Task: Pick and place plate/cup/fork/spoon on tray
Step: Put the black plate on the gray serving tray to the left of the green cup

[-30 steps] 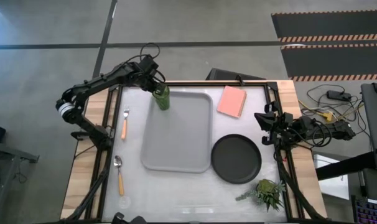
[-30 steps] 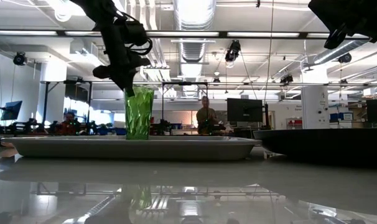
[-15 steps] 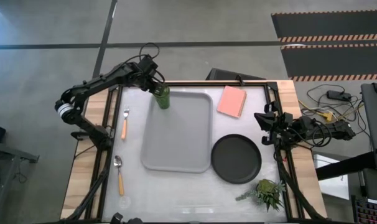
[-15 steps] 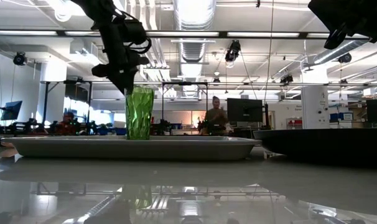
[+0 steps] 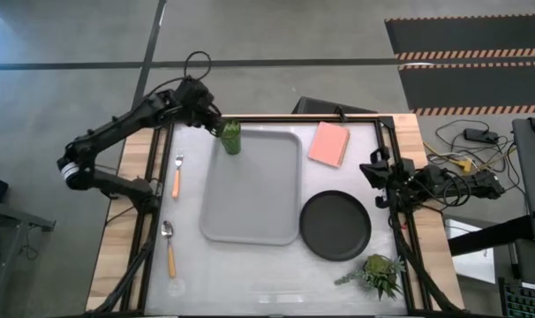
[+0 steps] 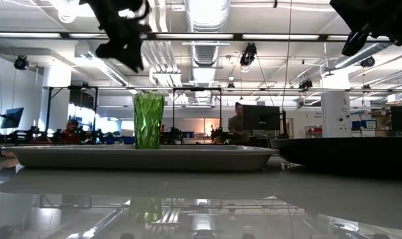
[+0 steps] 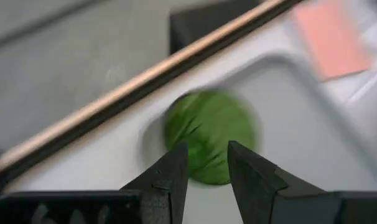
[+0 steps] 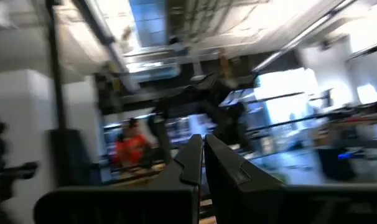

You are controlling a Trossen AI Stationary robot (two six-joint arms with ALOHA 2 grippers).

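The left gripper (image 6: 125, 56) has released the cup (image 5: 229, 138) and risen clear; the cup stands upright in the tray's (image 5: 250, 216) far-left corner. The right gripper (image 5: 370, 173) waits clenched at the desk's right edge.

green ribbed cup (image 5: 229, 138), light-grey tray (image 5: 254, 208), matte black plate (image 5: 335, 226), salmon-pink pad (image 5: 328, 144)

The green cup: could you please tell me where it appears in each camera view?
High view: cup stands in the tray's far-left corner.
Low view: cup stands upright on the tray, left of centre.
Left wrist view: cup seen from above, beyond the claw.
Right wrist view: not in it.
Shared landmark: the tray.
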